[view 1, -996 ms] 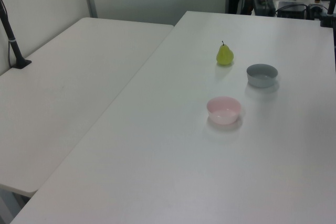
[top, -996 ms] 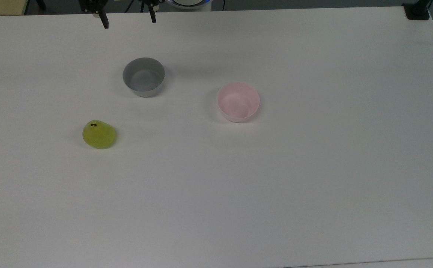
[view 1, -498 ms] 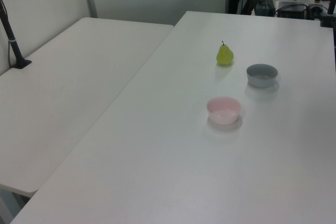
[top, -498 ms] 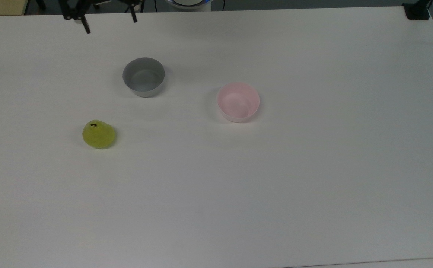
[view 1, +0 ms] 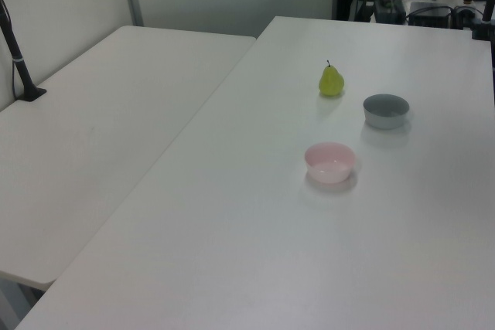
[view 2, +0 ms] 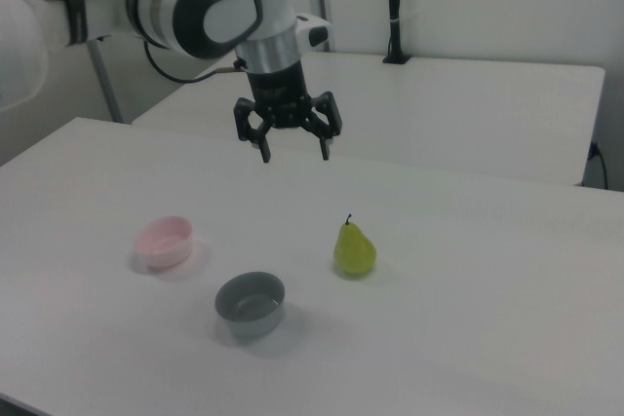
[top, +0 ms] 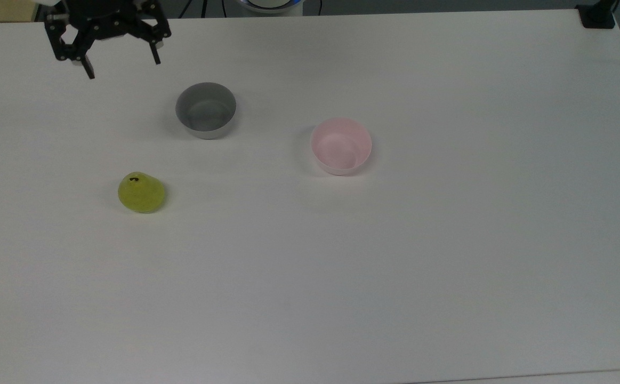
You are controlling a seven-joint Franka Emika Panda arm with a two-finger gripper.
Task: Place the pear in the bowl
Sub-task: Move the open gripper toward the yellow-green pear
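Hovering above the table (top: 448, 266), your gripper (top: 123, 66) hangs with its two fingers spread wide apart and nothing between them; in the right view the gripper (view 2: 295, 153) points straight down from the white arm (view 2: 210, 7), well clear of the surface.

Pear pos.: the pear (top: 141, 192) stands upright on the table, stem up, below the gripper in the top view and a bit toward the top view's right. In the right view the pear (view 2: 355, 248) sits lower than the gripper and toward the right view's right, well apart from the fingertips. In the left view you see the pear (view 1: 331, 81) on the far half of the table, untouched.

Pink bowl pos.: the pink bowl (top: 341, 146) lies well apart from the gripper, toward the top view's right and lower; it holds nothing. In the right view the pink bowl (view 2: 164, 243) is below the gripper toward the right view's left.

Grey bowl pos.: the grey bowl (top: 206, 110) is the item nearest the gripper in the top view, just down and toward the top view's right. In the right view the grey bowl (view 2: 251, 303) sits below the gripper, between pear and pink bowl but nearer the camera.

Ref.: a second white table (view 1: 100, 137) stands beside the work table in the left view.
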